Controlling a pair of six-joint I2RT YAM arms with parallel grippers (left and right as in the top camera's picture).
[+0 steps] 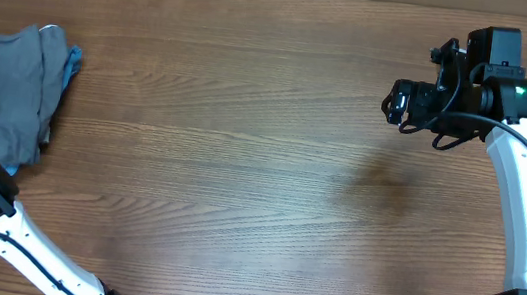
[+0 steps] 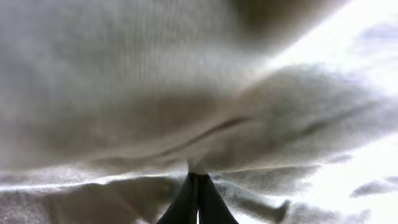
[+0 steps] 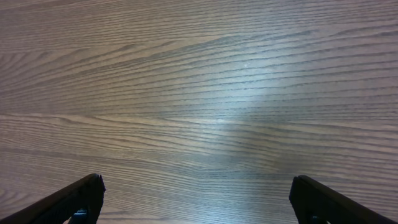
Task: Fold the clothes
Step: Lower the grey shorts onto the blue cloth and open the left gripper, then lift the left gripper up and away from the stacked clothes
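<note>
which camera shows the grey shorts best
Overhead: it shows the grey shorts bunched at the table's left edge. The left wrist view gives only blurred close-up fabric pinched by the shut left gripper. The right wrist view shows just bare table wood, no shorts.

Your worktop (image 1: 247, 115): brown wood, visible grain, matt with faint sheen. Shorts (image 1: 5, 76): grey woven cloth, soft, matt, creased. Right hand (image 3: 196, 182) fingers (image 3: 74, 199): black matt plastic. Right arm (image 1: 521, 179): smooth white plastic.
</note>
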